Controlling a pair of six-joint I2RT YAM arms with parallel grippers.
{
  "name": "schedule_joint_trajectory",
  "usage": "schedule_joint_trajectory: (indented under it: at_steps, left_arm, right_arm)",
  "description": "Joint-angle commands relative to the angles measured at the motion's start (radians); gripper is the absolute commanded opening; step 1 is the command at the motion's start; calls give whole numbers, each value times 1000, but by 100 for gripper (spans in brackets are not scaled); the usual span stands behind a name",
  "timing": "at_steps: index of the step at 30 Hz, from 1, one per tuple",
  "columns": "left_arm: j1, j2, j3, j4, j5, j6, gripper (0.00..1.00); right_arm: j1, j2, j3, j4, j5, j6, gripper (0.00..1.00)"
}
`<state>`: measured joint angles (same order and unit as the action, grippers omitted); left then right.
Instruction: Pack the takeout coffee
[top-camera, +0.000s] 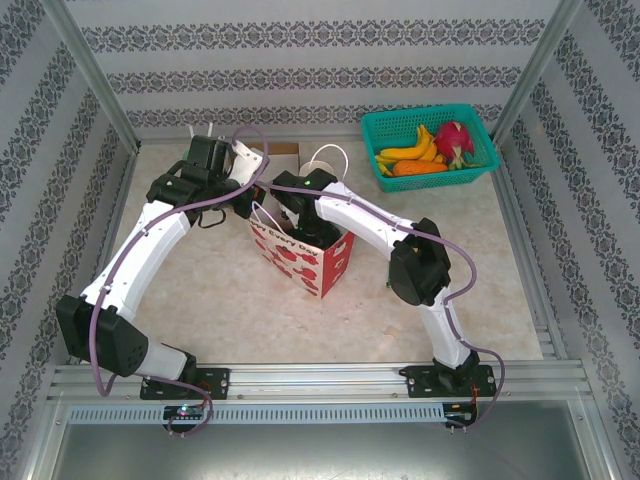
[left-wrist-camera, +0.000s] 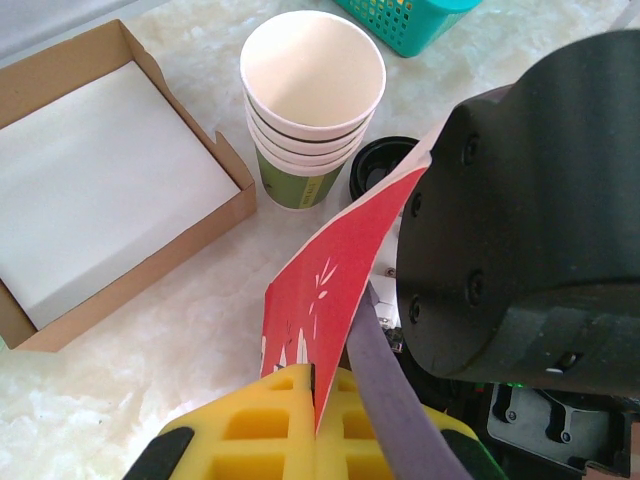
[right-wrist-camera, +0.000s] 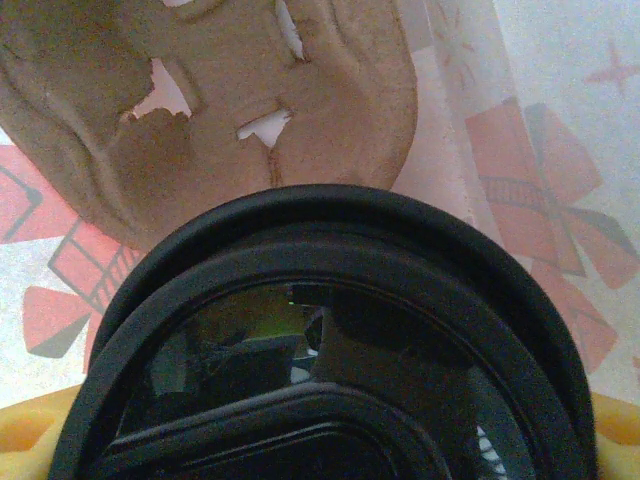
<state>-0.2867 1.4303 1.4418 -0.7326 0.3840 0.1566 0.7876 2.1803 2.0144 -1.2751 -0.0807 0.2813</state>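
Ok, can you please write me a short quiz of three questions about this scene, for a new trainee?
1. True or false: the left gripper is shut on the edge of the red paper bag.
2. What lies in the teal basket? A) straws B) fruit C) lids
3. What sits between the fingers of the right gripper, inside the bag?
Key: 1 true; 2 B; 3 the takeout coffee, seen by its black lid.

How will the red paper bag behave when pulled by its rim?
Likely floppy: the paper bag rim bends where the left gripper pinches it. Probably light, so it may slide or tip on the smooth table.
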Motion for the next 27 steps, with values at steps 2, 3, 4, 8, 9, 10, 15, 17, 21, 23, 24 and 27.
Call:
schedule_joint_trajectory:
  at_steps: [2,3,4,8,9,10,15,17,21,23,24,27]
  left_arm:
    - [-2,-53,15,66,-1,16,0]
    - [-1,-53,15,65,-3,17,0]
    - [0,-52,14,65,-3,18,0]
    - [-2,-52,14,66,-4,20,0]
    - [-1,-52,14,65,-5,19,0]
    - [-2,-52,14,65,-4,20,0]
    - [-1,-51,13,62,-3,20,0]
    - [-2,-51,11,63,-2,23,0]
    - [-2,-50,9,67,-4,24,0]
    - [-2,-49,9,67,-3,26,0]
    - [-2,-49,9,68,-2,24,0]
    - [-2,-48,9,65,-3,26,0]
  right_arm:
    - [-2,6,4,-76,0,5,64]
    - [-1,6,6,-78,3,7,65]
    - [-1,6,6,-79,4,7,66]
    - [1,5,7,-78,6,6,67]
    - [1,6,9,-78,6,10,68]
    - [1,5,8,-77,5,10,69]
    - [2,7,9,-76,1,12,72]
    - [2,7,12,-75,-1,14,74]
    - [2,1,11,-72,6,17,76]
    - [2,-2,12,-73,6,20,78]
    - [2,-5,11,-74,6,19,79]
    - [4,-11,11,-73,6,21,82]
